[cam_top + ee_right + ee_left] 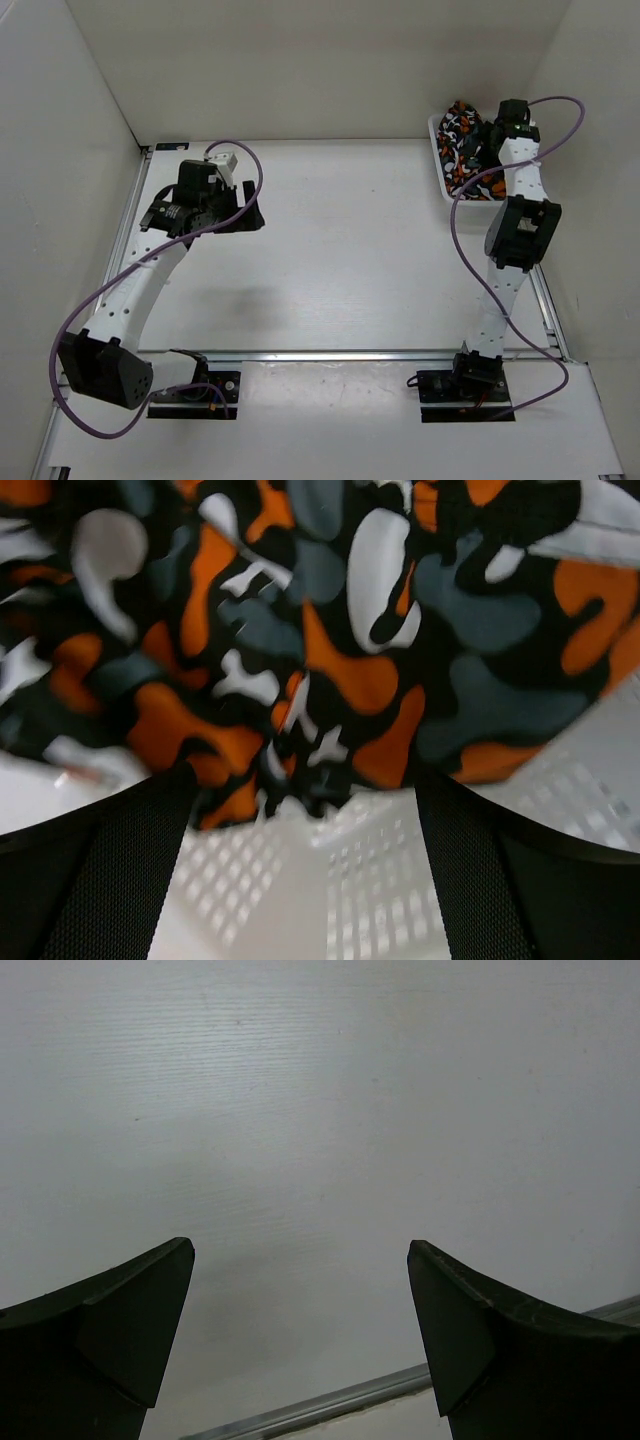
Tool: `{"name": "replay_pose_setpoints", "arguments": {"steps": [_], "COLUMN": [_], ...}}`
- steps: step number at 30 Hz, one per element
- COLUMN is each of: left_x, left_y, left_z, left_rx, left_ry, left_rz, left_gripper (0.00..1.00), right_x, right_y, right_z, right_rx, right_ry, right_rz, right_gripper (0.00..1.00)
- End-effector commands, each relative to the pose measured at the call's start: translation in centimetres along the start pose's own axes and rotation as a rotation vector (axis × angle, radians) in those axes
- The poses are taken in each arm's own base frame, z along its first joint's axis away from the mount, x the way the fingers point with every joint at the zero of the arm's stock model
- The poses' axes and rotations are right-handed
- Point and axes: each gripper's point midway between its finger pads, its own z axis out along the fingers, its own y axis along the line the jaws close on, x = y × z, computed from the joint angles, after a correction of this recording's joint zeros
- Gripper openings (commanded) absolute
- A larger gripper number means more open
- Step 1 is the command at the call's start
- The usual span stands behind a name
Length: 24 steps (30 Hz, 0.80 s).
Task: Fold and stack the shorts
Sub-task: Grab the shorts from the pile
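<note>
While the right arm reaches out to the far right corner of the table (350, 260), its right gripper (305, 875) hangs inside the white mesh basket (441, 170) with its nose down among the shorts (330, 640). The wrist view there shows both dark fingers (100, 880) spread wide apart, one at each lower corner, with the bare perforated wall and floor of the basket between them. The fabric, blotched in orange, black, white and grey, bunches just ahead of the fingertips and fills the upper part of that view; its lowest fold dips toward the gap between the fingers, but nothing is pinched, so this gripper grasps nothing. From above, the shorts (462, 135) lie crumpled in a heap in the basket, partly hidden by the right wrist, and none of the cloth lies on the table.

The left arm bends over the left side of the table, well apart from the basket. Its left gripper (300, 1345) hovers above plain white tabletop with its jaws as wide as they go, empty, the two black fingers (110, 1340) framing bare surface. A thin metal rail (330, 1405) crosses the bottom of that wrist view beneath the fingertips
</note>
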Motion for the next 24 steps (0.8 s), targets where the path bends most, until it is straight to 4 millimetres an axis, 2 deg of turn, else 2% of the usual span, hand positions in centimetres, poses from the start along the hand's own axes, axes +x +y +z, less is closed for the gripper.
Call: {"name": "replay_pose_setpoints", "arguments": {"steps": [1,2,3,4,5,6,7,9,11,12,14,15,16,17,19,20,21,22,23,24], "left_x": [-2.7,-2.7,-2.8,-2.9,-3.3,-3.1,-3.6,-3.6,-3.5,-3.4,-3.4,-3.4,-3.4,-3.4,-3.9,-4.0,-4.5,-5.2,-6.2,-6.3], "left_y": [1.0,1.5,1.9,2.7,2.8,2.8,3.1,3.3,3.4,3.2,2.9,2.5,2.3,2.3,1.7,1.5,1.2,1.0,1.6,2.1], "left_z": [-0.3,0.0,-0.1,0.2,0.0,0.3,0.1,0.1,0.3,0.4,0.4,0.1,0.1,0.1,-0.8,-1.2,-2.3,-3.1,-4.5,-5.2], "left_rx": [-0.080,-0.110,-0.132,-0.170,-0.177,-0.179,-0.197,-0.207,-0.211,-0.199,-0.183,-0.162,-0.153,-0.153,-0.122,-0.118,-0.109,-0.108,-0.150,-0.187], "left_ry": [-0.083,-0.084,-0.091,-0.093,-0.104,-0.096,-0.111,-0.114,-0.104,-0.101,-0.096,-0.101,-0.098,-0.098,-0.122,-0.134,-0.160,-0.193,-0.253,-0.268], "left_rz": [-0.037,-0.051,-0.061,-0.077,-0.077,-0.078,-0.078,-0.078,-0.069,-0.069,-0.068,-0.068,-0.067,-0.067,-0.065,-0.074,-0.073,-0.083,-0.109,-0.128], "left_gripper": [1.00,1.00,1.00,1.00,1.00,1.00,1.00,1.00,1.00,1.00,1.00,1.00,1.00,1.00,1.00,1.00,1.00,1.00,1.00,1.00], "right_x": [-1.7,-2.9,-2.0,-1.9,-2.2,-1.4,-1.0,-1.2,-2.4,-4.3,-6.9,-9.3,-10.7,-12.6,-13.4,-14.4,-13.8,-13.8,-12.6,-11.8], "right_y": [-1.2,-1.3,-1.2,-1.2,-0.8,-1.0,-0.9,-0.6,-0.2,0.3,1.4,2.8,3.6,4.8,8.1,8.8,10.9,12.2,14.1,15.2], "right_z": [1.5,1.7,3.7,4.3,4.6,5.8,6.3,6.3,4.8,2.2,-1.3,-6.0,-8.3,-13.5,-19.5,-24.2,-27.3,-32.5,-34.9,-37.0], "right_rx": [0.067,0.061,0.059,0.059,0.044,0.052,0.048,0.033,0.020,-0.004,-0.036,-0.091,-0.141,-0.222,-0.418,-0.493,-0.573,-0.664,-0.731,-0.776], "right_ry": [-0.031,-0.060,-0.030,-0.029,-0.034,-0.015,-0.003,-0.008,-0.037,-0.088,-0.180,-0.262,-0.315,-0.392,-0.445,-0.518,-0.538,-0.617,-0.635,-0.658], "right_rz": [0.048,0.058,0.055,0.055,0.056,0.054,0.064,0.074,0.086,0.092,0.083,0.071,0.056,0.055,0.001,-0.025,-0.058,-0.118,-0.164,-0.202], "right_gripper": [0.91,0.91,0.90,0.81,0.78,0.71,0.50,0.26,0.00,0.00,0.00,0.00,0.00,0.00,0.00,0.00,0.00,0.00,0.00,0.00]}}
